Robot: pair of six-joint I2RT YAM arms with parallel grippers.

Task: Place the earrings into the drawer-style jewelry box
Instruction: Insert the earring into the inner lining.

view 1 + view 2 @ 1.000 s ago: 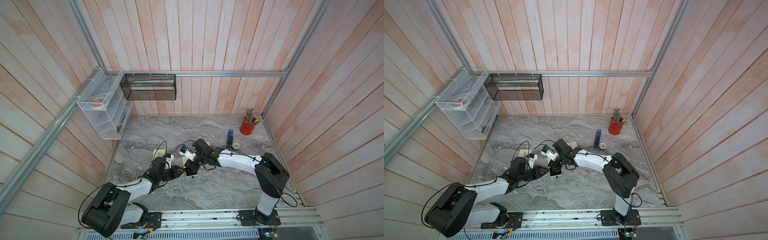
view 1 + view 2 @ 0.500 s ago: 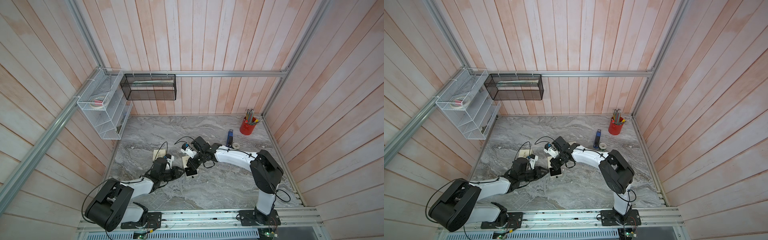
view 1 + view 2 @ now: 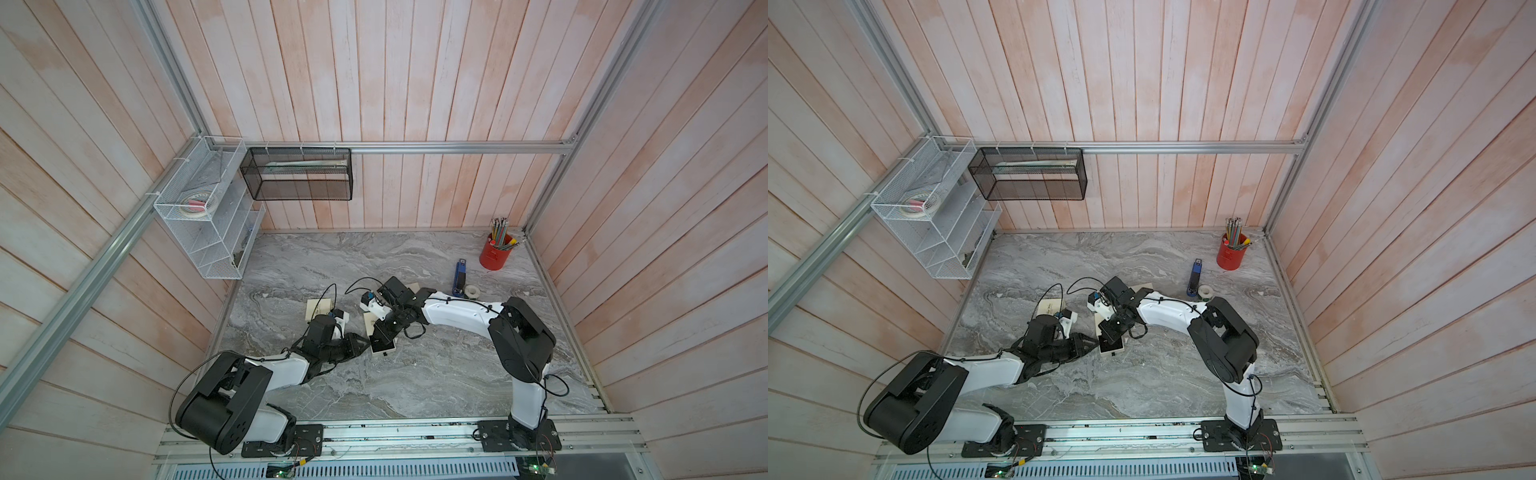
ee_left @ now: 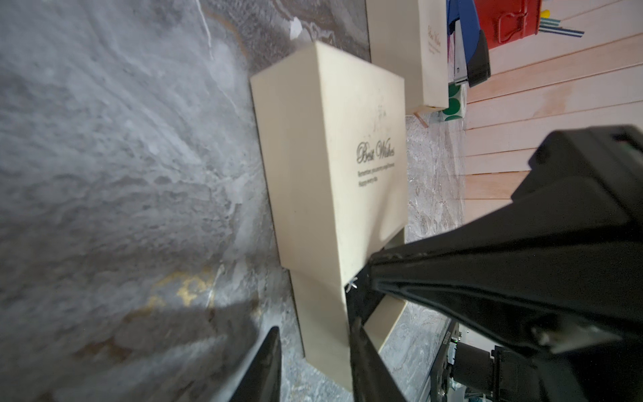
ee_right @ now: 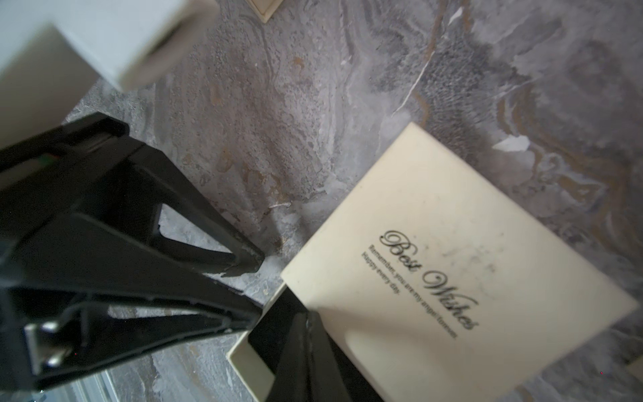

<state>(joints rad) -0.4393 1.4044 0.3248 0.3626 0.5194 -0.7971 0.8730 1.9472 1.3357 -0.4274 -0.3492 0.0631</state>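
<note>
**Spotter:** Where's the earring (image 4: 351, 284)?

**Me:** Mid-frame in the left wrist view, seemingly pinched at my clenched right tool (image 4: 375, 269), at the jewelry box (image 4: 330, 167) drawer (image 4: 322, 323). My left tool (image 4: 315, 327) stands part-open at the drawer wall. I judge the earring tiny, slippery and bendable, so hold it lightly.

Both arms lie low, reaching inward until their grippers nearly meet: the left gripper (image 4: 315, 362) has its jaws a little apart, one either side of a thin wall, while the right gripper (image 5: 255, 292) is closed.
</note>
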